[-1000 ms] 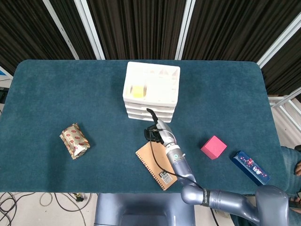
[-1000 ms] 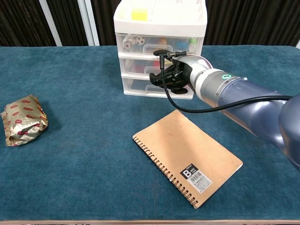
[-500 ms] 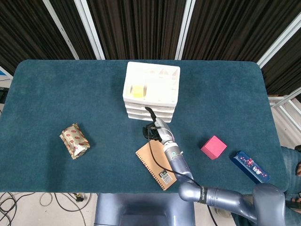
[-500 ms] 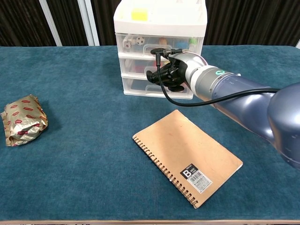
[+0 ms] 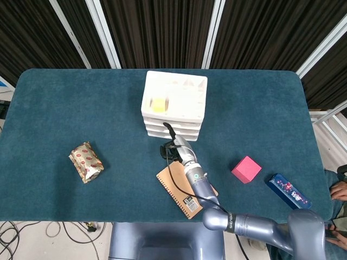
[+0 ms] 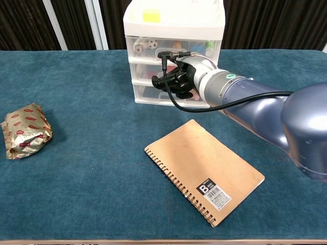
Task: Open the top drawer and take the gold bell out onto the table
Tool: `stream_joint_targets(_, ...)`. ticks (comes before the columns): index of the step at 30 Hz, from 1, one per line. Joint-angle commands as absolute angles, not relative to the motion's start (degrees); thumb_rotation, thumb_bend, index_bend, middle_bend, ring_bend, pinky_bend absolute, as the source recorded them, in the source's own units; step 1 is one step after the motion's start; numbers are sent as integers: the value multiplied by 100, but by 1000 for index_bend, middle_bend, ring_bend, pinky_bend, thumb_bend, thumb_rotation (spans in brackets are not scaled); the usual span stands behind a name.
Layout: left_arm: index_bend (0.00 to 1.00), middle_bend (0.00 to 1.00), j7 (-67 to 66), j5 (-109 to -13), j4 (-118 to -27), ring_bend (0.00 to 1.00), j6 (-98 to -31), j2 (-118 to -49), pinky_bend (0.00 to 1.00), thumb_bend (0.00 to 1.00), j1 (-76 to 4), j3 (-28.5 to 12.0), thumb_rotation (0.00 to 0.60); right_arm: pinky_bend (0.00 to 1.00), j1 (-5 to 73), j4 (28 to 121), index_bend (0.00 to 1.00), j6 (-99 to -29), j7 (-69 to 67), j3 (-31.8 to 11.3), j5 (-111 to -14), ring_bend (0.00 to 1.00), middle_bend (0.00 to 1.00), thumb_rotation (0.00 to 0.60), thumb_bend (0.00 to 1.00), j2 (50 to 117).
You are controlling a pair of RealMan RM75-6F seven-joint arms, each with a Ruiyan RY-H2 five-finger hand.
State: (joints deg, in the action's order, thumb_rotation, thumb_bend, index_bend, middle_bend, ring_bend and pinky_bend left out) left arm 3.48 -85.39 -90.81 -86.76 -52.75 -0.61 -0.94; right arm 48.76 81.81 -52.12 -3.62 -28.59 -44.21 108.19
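A white three-drawer unit (image 5: 174, 103) stands at the back middle of the table, all drawers closed. Through the clear front of the top drawer (image 6: 153, 47) I see small toys and a gold-coloured thing (image 6: 176, 44), too small to name surely. My right hand (image 6: 175, 80) hangs in front of the middle drawer with its black fingers curled in and nothing visibly in them; whether it touches the drawer front is unclear. The head view has the same right hand (image 5: 174, 149) just before the unit. My left hand is in neither view.
A brown spiral notebook (image 6: 204, 168) lies under the right forearm. At the left sits a gold foil packet (image 6: 25, 130). A pink cube (image 5: 246, 169) and a blue box (image 5: 290, 192) lie at the right. A yellow item (image 5: 158, 104) rests on the unit's top tray.
My right hand has slid left along the drawer fronts and slightly closer to them. Its fingers stay curled. The drawers have not moved.
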Motion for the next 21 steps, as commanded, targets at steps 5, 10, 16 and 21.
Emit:
stream_joint_targets(5, 79, 0, 347, -8530, -9085, 0, -8673, -5271, 0, 201, -60, -97, 600, 1000, 4936, 8123, 0, -5122, -359, -2900, -4313, 959, 832, 600, 606, 10796)
stream_joint_targets(10, 80, 0, 338, -8531, -9086, 0, -8678, -5272, 0, 201, -58, -97, 600, 1000, 4955, 8094, 0, -5080, -369, -2904, -4263, 959, 835, 600, 606, 10776)
stream_joint_targets(16, 79, 0, 342, -8525, -9091, 0, -8669, -5271, 0, 201, -58, -96, 600, 1000, 4974, 8076, 0, -5002, -446, -2945, -4217, 959, 835, 600, 608, 10732)
stream_joint_targets(21, 80, 0, 336, -8527, -9092, 0, -8667, -5272, 0, 201, -57, -94, 600, 1000, 4965, 8106, 0, -4941, -525, -2935, -4242, 959, 835, 600, 610, 10692)
